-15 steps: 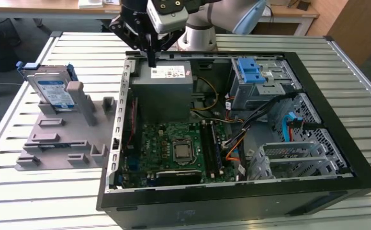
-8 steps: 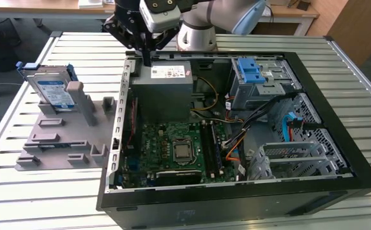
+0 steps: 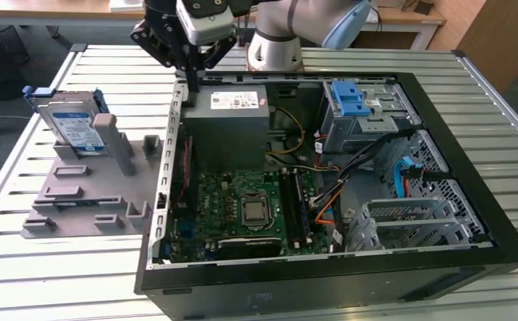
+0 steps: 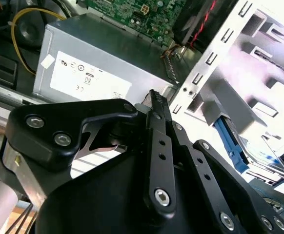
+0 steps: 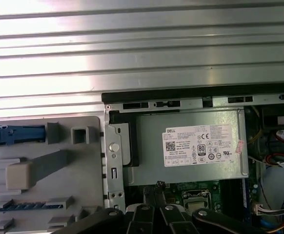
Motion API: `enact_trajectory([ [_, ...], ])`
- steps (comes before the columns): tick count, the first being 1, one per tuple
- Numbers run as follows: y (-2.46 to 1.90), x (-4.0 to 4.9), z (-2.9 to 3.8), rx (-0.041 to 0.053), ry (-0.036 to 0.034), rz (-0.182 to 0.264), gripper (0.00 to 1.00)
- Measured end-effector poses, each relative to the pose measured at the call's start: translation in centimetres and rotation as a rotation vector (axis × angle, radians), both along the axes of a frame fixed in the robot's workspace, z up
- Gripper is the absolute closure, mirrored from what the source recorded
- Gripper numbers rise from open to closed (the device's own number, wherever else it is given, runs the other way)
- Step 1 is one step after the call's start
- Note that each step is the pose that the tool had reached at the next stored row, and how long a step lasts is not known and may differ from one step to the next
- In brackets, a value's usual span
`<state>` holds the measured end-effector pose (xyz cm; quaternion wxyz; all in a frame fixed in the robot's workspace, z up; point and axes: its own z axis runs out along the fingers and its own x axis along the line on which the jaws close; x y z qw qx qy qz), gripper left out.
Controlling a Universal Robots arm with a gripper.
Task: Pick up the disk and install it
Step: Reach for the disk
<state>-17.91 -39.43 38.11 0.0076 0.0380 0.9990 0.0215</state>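
The disk (image 3: 71, 127) stands upright in a grey holder (image 3: 93, 190) on the exterior view's left, its white-and-blue label facing forward inside a blue carrier frame. My gripper (image 3: 191, 77) hangs above the back left corner of the open computer case, to the right of the disk and apart from it. Its black fingers (image 4: 154, 105) are pressed together with nothing between them, so it is shut. In the second wrist view the disk's blue frame (image 4: 228, 141) shows past the case wall. In the first wrist view the blue frame (image 5: 15, 134) lies beside the case, and the fingertips (image 5: 157, 185) hover over the motherboard's edge.
The open case (image 3: 330, 274) holds a grey power supply with a white sticker (image 3: 227, 117), a motherboard (image 3: 250, 200), cables, and a metal drive bay topped by a blue latch (image 3: 352, 100). Everything rests on a slatted metal table (image 3: 63, 281). The arm's base (image 3: 275, 50) stands behind the case.
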Motion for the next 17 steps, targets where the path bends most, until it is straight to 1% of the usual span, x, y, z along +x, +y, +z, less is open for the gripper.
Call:
enact_trajectory([
  [9, 0.02, -1.80, -0.05, 0.0001, 0.0000, 0.000, 0.89],
  [17, 0.03, -3.08, -0.09, 0.0000, 0.0006, 0.000, 0.89],
])
